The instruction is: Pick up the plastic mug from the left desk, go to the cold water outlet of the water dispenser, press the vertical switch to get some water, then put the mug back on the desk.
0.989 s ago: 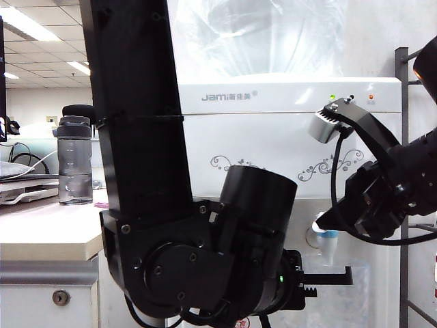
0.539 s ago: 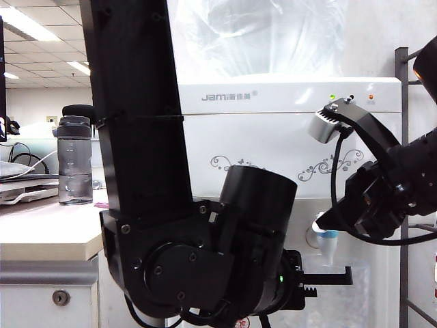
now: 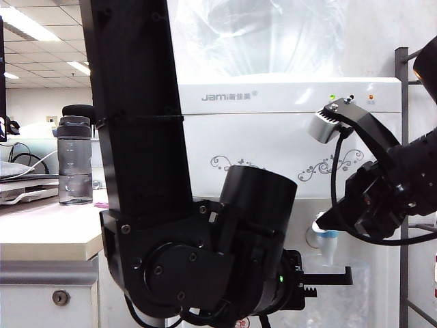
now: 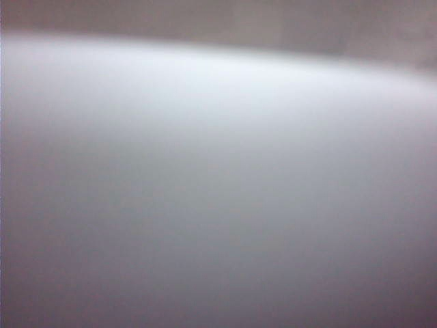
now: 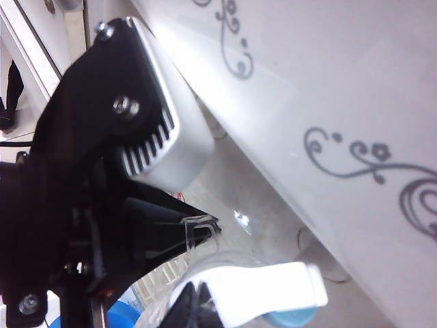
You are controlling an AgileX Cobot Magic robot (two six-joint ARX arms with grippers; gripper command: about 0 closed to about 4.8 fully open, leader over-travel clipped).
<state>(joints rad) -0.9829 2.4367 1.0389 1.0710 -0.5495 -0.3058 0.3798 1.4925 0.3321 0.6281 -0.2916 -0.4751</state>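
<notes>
Exterior view shows you the water dispenser (image 3: 273, 137) filling the background, well past the right edge of the left desk tabletop (image 3: 41, 229), which carries a dark lidded bottle (image 3: 75, 160) near its far side. Your left gripper (image 3: 345, 277) reaches level under the cold water outlet (image 3: 328, 246), and the plastic mug (image 3: 338, 301) shows faintly as dimpled clear plastic just below the spout, off the tabletop altogether. Your right gripper (image 3: 324, 224) sits at the top of that blue-collared tap, so the right arm is the nearer one to the switch, which lies just at its tip; you cannot tell from here whether its jaws are apart or together. Left wrist view gives you only a blurred white surface, very close, with no jaws visible. Right wrist view shows the left jaws together, clamped on a clear edge of the mug, whose rim curves just beneath the vertical switch (image 5: 266, 290). Judging by this, pressing falls to the right arm, with the mug's mouth kept under the spout.
</notes>
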